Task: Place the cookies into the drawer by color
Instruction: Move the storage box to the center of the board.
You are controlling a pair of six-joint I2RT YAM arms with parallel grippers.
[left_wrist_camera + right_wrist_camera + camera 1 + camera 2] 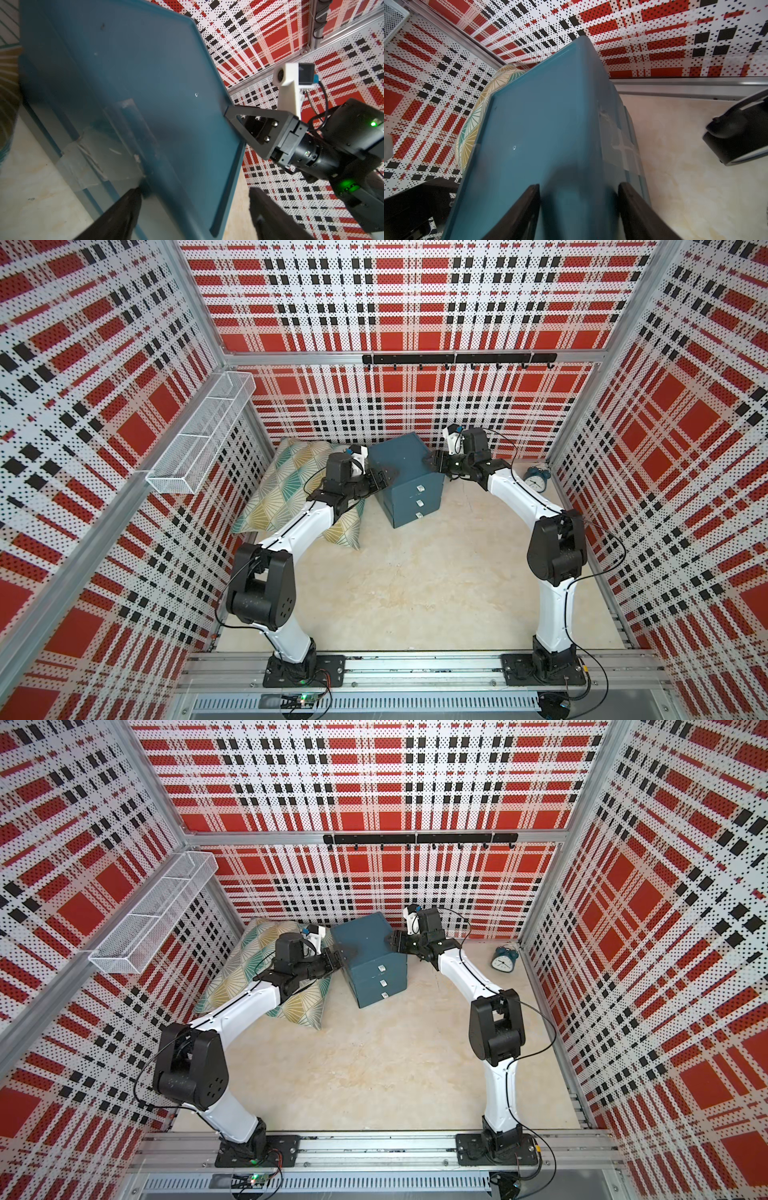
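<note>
Drawer [405, 472] sits on the table [415, 585], three fronts shut, cushion [286, 477] just beside it. Left end effector [387, 480] spread wide, straddling its top edge; right end effector [431, 459] likewise released, at the opposite top edge.

Drawer cabinet [128, 83] between two grippers
The left gripper [194, 190] at nine o'clock stands spread over a corner; the right gripper [229, 113] touches the three o'clock rim.

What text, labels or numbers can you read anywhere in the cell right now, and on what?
No readable text anywhere.
Alarm clock: dial marks too small to read.
Blue drawer cabinet: no label showing; pull tabs too small to judge.
</note>
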